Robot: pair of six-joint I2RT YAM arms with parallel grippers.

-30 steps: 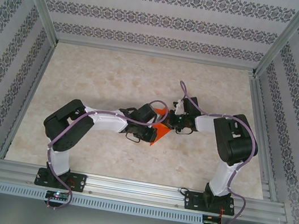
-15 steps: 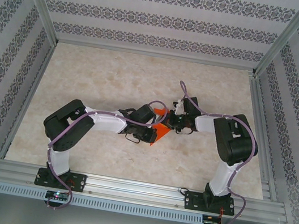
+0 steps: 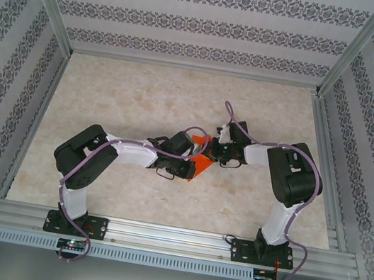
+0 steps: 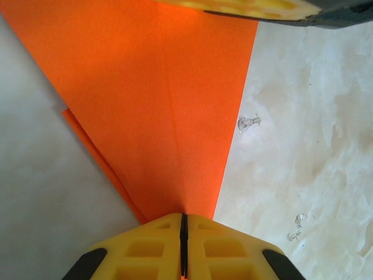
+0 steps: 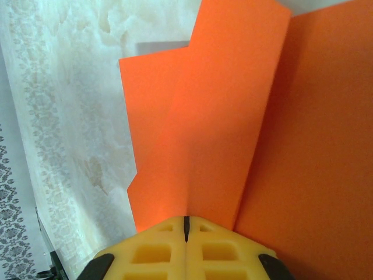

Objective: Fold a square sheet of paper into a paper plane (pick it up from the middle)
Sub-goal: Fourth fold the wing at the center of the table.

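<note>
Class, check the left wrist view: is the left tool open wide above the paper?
No: the left tool is shut, its yellow tips pinching the orange paper.

Patterned walls (image 3: pixel 192 22) surround a marbled beige tabletop (image 3: pixel 130 94).

No text, label, brand, number or sign can be read in any view. The square sheet of paper (image 4: pixel 163 105), running forward from the tips of the left gripper (image 4: pixel 183 217), is plain orange. The wall bands (image 3: pixel 192 24) far beyond it carry only an ornamental pattern.
</note>
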